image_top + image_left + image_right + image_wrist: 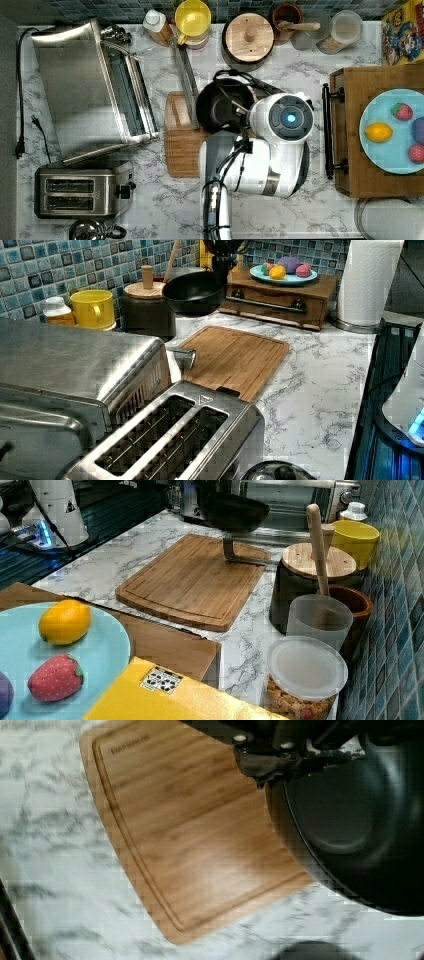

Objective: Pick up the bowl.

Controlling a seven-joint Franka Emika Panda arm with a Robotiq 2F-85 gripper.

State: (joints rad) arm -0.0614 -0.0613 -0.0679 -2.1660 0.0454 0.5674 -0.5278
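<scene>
The black bowl [194, 291] hangs in the air above the far end of the wooden cutting board [235, 357], tilted a little. My gripper [222, 262] comes down on its rim from above and is shut on it. In the wrist view the bowl [350, 820] sits close to the camera, with a dark finger [260, 765] clamped over its rim. In the top view the bowl [215, 107] is partly hidden under my white wrist [282, 120]. The right view shows the bowl [237, 511] floating in front of the toaster oven, clear of the board [195, 580].
A toaster oven [85, 90] and a toaster [80, 192] stand at the top view's left. A black pot with a wooden lid [248, 36] and a yellow mug [192, 20] line the tiled wall. A wooden box [360, 165] carries a blue fruit plate [385, 150].
</scene>
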